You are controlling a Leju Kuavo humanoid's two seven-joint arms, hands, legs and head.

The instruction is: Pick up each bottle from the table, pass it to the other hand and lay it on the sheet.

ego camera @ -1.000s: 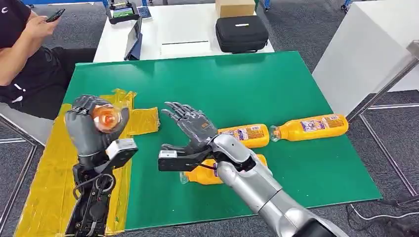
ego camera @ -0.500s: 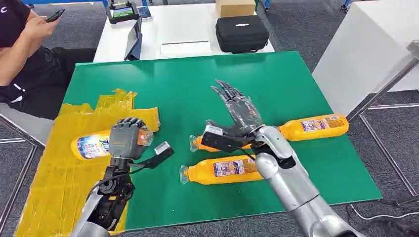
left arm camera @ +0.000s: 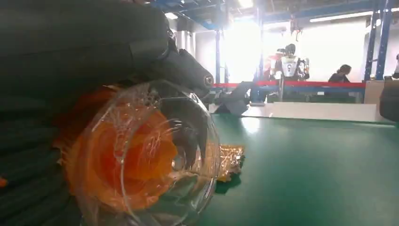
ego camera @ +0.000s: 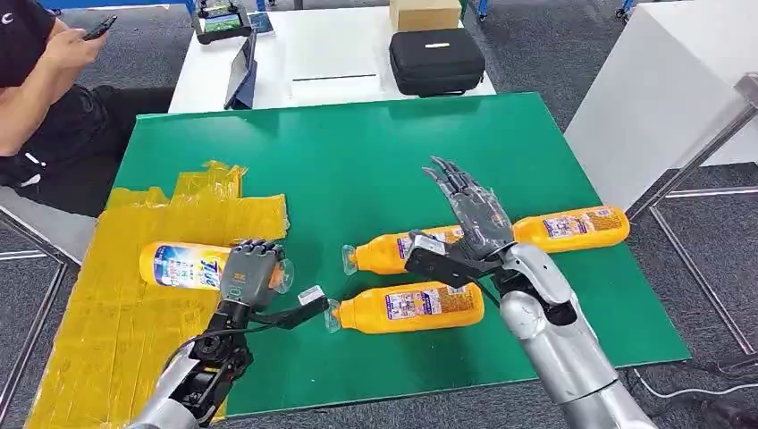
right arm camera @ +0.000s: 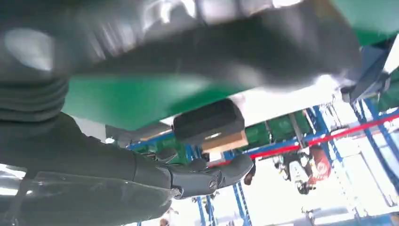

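My left hand point(ego camera: 249, 274) grips an orange bottle point(ego camera: 183, 266) with a blue and white label, lying on its side on the yellow sheet point(ego camera: 116, 304) at the table's left. The left wrist view shows that bottle's clear neck end point(left arm camera: 141, 155) against my fingers. Three more orange bottles lie on the green table: one near the front point(ego camera: 407, 308), one behind it point(ego camera: 393, 250) and one to the far right point(ego camera: 572, 226). My right hand point(ego camera: 465, 219) hovers open over the middle bottle, fingers spread and pointing away from me.
A seated person point(ego camera: 40, 89) holding a phone is at the far left. Behind the green table point(ego camera: 357, 143) stands a white table with a black case point(ego camera: 436, 60), a cardboard box point(ego camera: 425, 12) and a tablet point(ego camera: 240, 71). A white block point(ego camera: 661, 89) stands at right.
My left hand has brought the bottle down from mid-air and laid it flat on the yellow sheet. My right hand has swung rightward and away, over the lying bottles.
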